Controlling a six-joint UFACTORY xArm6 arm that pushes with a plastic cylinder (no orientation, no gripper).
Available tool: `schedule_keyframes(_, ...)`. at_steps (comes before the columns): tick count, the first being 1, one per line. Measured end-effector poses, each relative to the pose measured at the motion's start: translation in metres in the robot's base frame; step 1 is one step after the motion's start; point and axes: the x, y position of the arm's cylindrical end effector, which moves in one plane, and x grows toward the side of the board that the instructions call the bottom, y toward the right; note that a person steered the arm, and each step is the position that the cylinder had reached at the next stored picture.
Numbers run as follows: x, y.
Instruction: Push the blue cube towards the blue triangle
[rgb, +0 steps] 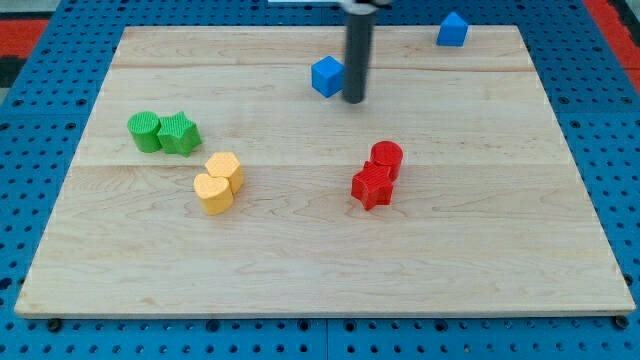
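The blue cube (327, 76) sits on the wooden board near the view's top centre. The blue triangle (452, 30) stands at the view's top right, close to the board's far edge. My tip (354, 100) rests on the board just right of the blue cube and slightly below it, very close to or touching its right side. The rod rises straight up out of the view's top. The blue triangle lies well to the right of and above my tip.
Two green blocks (163, 132) sit together at the view's left. Two yellow blocks (219, 182) lie below and right of them. Two red blocks (378, 175) stand right of centre. The board (320, 280) lies on a blue pegboard.
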Motion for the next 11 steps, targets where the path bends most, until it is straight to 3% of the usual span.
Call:
schedule_keyframes(1,0.0,-0.038)
schedule_keyframes(4,-0.043,-0.005)
schedule_keyframes(8,-0.102,-0.008)
schedule_keyframes(11,-0.114,0.06)
